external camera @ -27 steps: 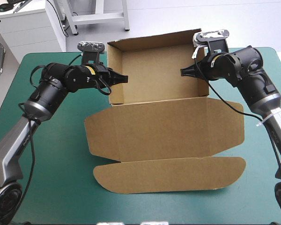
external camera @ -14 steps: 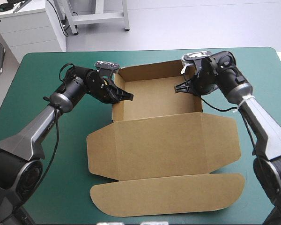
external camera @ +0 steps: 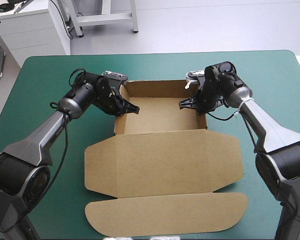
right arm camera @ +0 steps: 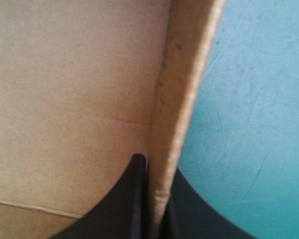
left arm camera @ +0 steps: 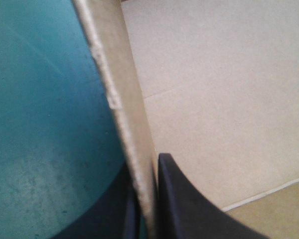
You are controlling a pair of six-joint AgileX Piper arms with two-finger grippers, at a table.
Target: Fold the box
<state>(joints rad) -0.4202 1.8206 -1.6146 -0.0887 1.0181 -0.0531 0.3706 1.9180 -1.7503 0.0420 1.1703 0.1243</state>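
Observation:
The brown box (external camera: 160, 114) stands as an open tray near the table's far side, with its lid (external camera: 162, 162) and front flap (external camera: 165, 216) flat toward the near edge. My left gripper (external camera: 131, 108) is shut on the box's left wall (left arm camera: 123, 107), one black finger (left arm camera: 189, 204) inside the tray and one outside. My right gripper (external camera: 186, 104) is shut on the right wall (right arm camera: 182, 99) in the same way, with its inner finger (right arm camera: 124, 199) over the tray floor.
The teal-green cover (external camera: 45, 85) lies bare to the left and right of the box and along the far edge. Both arms reach in low from the sides, beside the tray's walls.
The box, earlier tilted up on its back, has come down flat and slid toward the near left. Both grippers came down with its side walls.

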